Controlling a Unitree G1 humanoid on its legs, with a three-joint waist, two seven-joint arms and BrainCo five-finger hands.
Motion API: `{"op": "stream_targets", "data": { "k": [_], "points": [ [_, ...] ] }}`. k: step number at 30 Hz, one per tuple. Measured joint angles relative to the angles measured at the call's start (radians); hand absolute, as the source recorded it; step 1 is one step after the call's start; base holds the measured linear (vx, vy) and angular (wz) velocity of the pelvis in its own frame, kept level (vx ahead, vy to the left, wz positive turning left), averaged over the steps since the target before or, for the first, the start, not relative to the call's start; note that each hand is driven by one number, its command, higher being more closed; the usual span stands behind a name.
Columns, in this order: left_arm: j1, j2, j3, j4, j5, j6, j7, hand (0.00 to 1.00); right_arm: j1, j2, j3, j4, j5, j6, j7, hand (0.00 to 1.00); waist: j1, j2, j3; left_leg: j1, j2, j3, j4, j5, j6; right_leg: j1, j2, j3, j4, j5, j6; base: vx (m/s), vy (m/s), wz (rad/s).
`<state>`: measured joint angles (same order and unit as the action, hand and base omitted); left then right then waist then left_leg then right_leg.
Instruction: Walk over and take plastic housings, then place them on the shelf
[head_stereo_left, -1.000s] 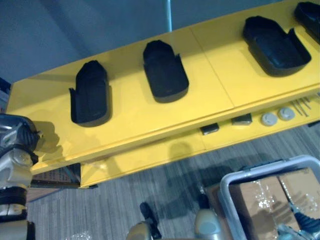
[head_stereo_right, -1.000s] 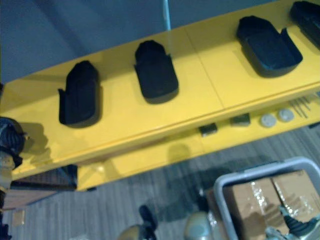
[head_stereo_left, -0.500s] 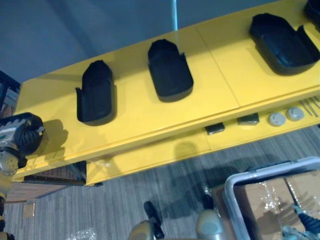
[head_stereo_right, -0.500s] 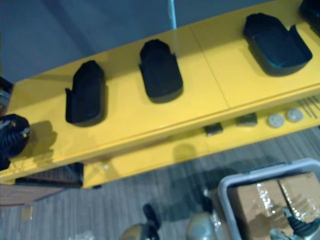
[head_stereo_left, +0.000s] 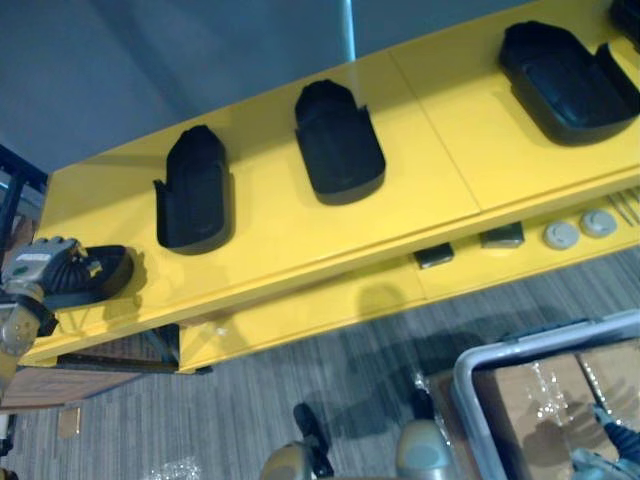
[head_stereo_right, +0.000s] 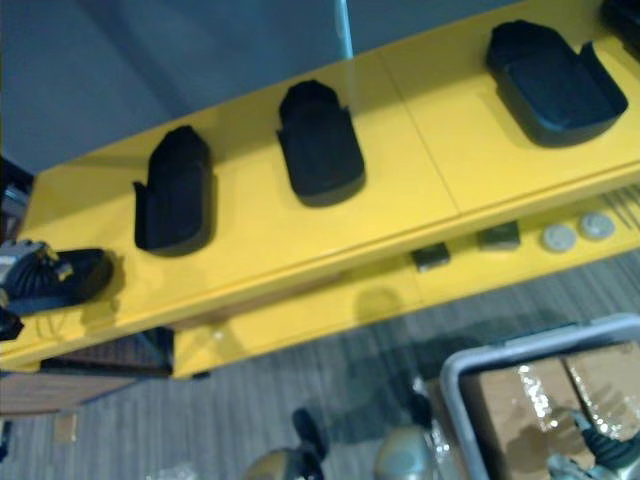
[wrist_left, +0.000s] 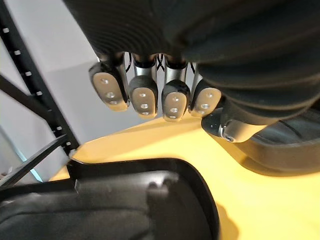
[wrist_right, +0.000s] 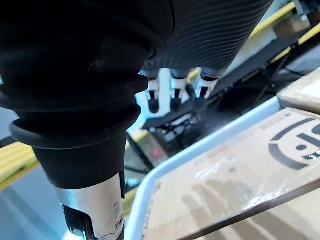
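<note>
1. A yellow shelf (head_stereo_left: 270, 245) stands on grey striped floor.
2. At its left end the left hand (head_stereo_left: 35, 263) bends its fingers above the end housing (head_stereo_left: 105, 272); I cannot tell if they grip it.
3. Along the top lie the second housing (head_stereo_left: 195, 190), third housing (head_stereo_left: 338, 145) and fourth housing (head_stereo_left: 565, 70).
4. Below the right end, a bin (head_stereo_left: 520, 345) holds cardboard boxes (head_stereo_left: 545, 400); the right hand (wrist_right: 176, 90) hangs slack and empty over them.

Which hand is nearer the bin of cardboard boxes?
Right. The right hand hangs over the boxes in the bin; the left hand is far off at the shelf's left end, beside a black housing.
</note>
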<state>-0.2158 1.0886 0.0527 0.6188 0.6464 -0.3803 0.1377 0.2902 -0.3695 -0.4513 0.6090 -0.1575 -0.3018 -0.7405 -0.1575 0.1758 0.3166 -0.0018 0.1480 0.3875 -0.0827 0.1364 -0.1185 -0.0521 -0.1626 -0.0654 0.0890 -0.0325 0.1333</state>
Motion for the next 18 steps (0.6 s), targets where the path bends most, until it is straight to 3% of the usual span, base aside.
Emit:
{"op": "stream_targets", "data": {
  "k": [6,7,11,12,15,18],
  "points": [
    [-0.004,0.003,-0.028,-0.045,-0.002,0.029,0.014,1.0,-0.004,-0.005,0.0,0.016,0.003,-0.007,0.0,0.0,-0.019,0.0,0.0,-0.013,-0.004,0.007,0.0,-0.004,0.004,-0.019,-0.003,0.013,0.0,-0.001,0.0,0.01,0.005,-0.03],
    [-0.008,0.003,-0.039,-0.054,-0.003,0.037,0.014,0.0,-0.006,-0.005,0.0,0.02,0.004,-0.007,0.0,0.0,-0.022,-0.001,0.001,-0.024,-0.004,0.007,0.0,-0.004,0.004,-0.032,-0.002,0.015,0.002,0.001,0.002,0.01,0.002,-0.03],
    [-0.043,0.003,-0.066,-0.07,-0.066,0.092,0.07,0.0,-0.008,-0.004,0.0,0.037,0.004,-0.033,-0.001,0.0,-0.032,-0.012,0.007,-0.03,-0.004,0.008,0.0,-0.004,0.004,-0.035,0.0,0.019,0.009,0.012,0.004,0.05,0.001,-0.01],
    [-0.063,0.003,-0.065,-0.07,-0.103,0.1,0.113,0.0,-0.009,-0.003,0.0,0.038,0.003,-0.054,-0.007,0.0,-0.032,-0.017,0.01,-0.03,-0.003,0.008,0.0,-0.004,0.004,-0.035,0.0,0.019,0.01,0.012,0.004,0.0,0.0,0.0],
    [-0.098,0.002,-0.062,-0.089,-0.196,0.094,0.232,0.0,-0.016,0.018,0.001,0.029,-0.006,-0.115,-0.065,0.0,-0.031,-0.034,0.012,-0.029,0.001,0.008,0.0,-0.004,0.004,-0.034,0.004,0.019,0.011,0.012,0.003,0.0,0.0,0.0],
    [-0.097,-0.013,-0.048,-0.141,-0.218,0.049,0.362,0.0,-0.027,0.047,0.001,-0.022,-0.038,-0.159,-0.156,0.0,-0.03,-0.061,0.015,-0.017,0.003,0.008,0.0,-0.004,0.004,-0.022,0.006,0.02,0.01,0.011,0.002,0.0,0.0,0.0]
  ]
}}
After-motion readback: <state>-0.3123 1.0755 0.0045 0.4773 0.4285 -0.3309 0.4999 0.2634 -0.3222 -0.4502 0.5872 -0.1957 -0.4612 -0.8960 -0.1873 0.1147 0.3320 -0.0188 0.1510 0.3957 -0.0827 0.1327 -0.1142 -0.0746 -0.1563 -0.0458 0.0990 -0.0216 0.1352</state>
